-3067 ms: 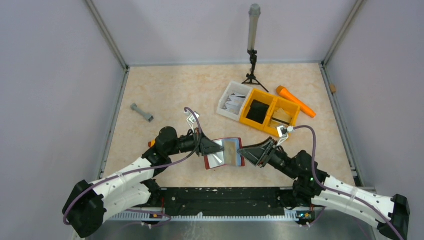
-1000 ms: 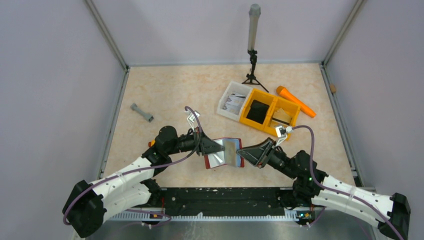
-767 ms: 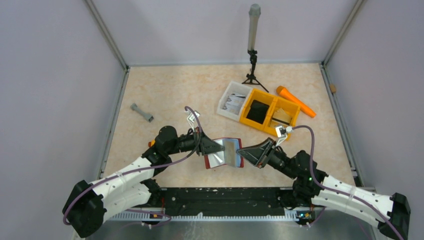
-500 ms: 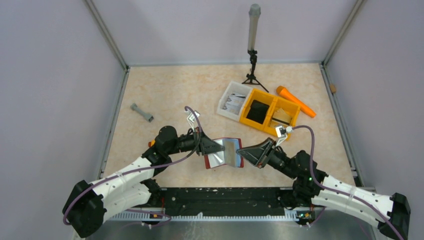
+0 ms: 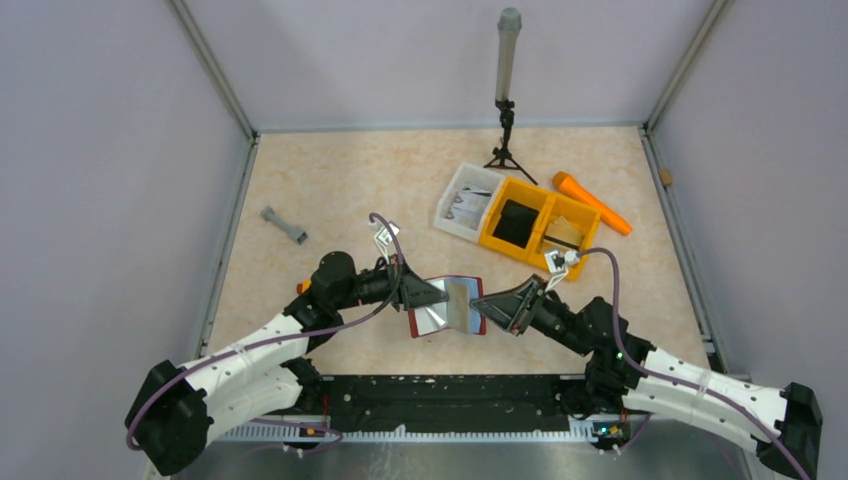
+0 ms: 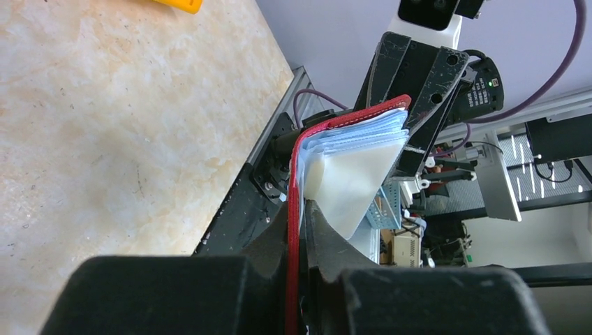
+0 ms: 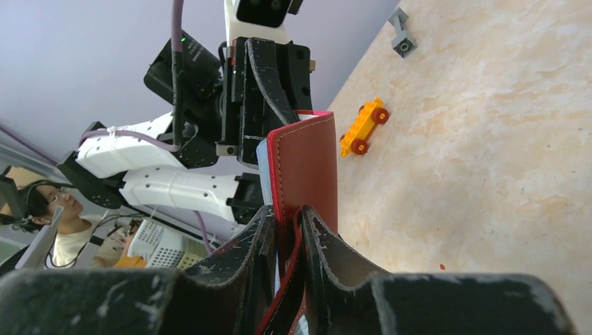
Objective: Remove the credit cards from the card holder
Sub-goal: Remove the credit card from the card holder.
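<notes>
Between both tools, above the desk (image 5: 330, 190) | small dark-red leather-like card holder (image 5: 445, 310), thin pale credit cards (image 6: 356, 167) inside | left tool (image 5: 438, 297) clamped on one edge, bracing | right tool (image 5: 479, 303) closing on opposite flap, probably to spread it

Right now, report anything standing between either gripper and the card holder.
Nothing visible does. The left gripper pinches the card holder and the right gripper is closing on it, on opposite edges.

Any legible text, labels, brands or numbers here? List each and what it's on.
None legible.
The sticker on the right arm's motor: print too small to read.
The white tray contents: marks too blurred.
The card holder and credit cards: no print visible.
</notes>
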Motion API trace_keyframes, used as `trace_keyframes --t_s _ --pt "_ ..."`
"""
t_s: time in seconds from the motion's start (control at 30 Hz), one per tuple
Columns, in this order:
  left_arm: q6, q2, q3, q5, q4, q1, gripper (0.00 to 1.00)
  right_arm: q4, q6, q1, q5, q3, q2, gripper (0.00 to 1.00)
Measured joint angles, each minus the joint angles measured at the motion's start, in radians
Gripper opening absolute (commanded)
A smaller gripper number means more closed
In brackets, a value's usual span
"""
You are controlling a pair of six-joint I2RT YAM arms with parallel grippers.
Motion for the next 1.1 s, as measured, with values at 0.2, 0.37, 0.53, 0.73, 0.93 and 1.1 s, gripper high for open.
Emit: trace_keyframes --t_s 0.2,0.37,0.53,0.73,0.93,1.1 --pt "0.01 0.004 0.0 -0.006 -0.008 0.001 0.04 -0.03 -0.011 0.0 0.006 0.017 0.026 0.3" --pt "0.01 0.013 0.0 0.005 -0.006 0.0 0.04 -0.066 -0.023 0.0 0.008 0.017 0.073 0.31" --pt "0.01 0.022 0.0 0.013 -0.005 0.0 0.04 -0.066 -0.026 0.0 0.003 0.017 0.122 0.32" --pt "0.022 0.05 0.001 0.013 -0.006 0.0 0.07 -0.059 -0.037 0.0 -0.014 0.05 0.219 0.16" --pt "0.063 0.104 0.001 -0.043 -0.043 0.019 0.12 -0.249 -0.098 -0.006 0.006 0.239 0.402 0.0" --pt "0.095 0.129 0.001 -0.077 -0.082 0.021 0.18 -0.391 -0.141 -0.006 0.036 0.345 0.51 0.0"
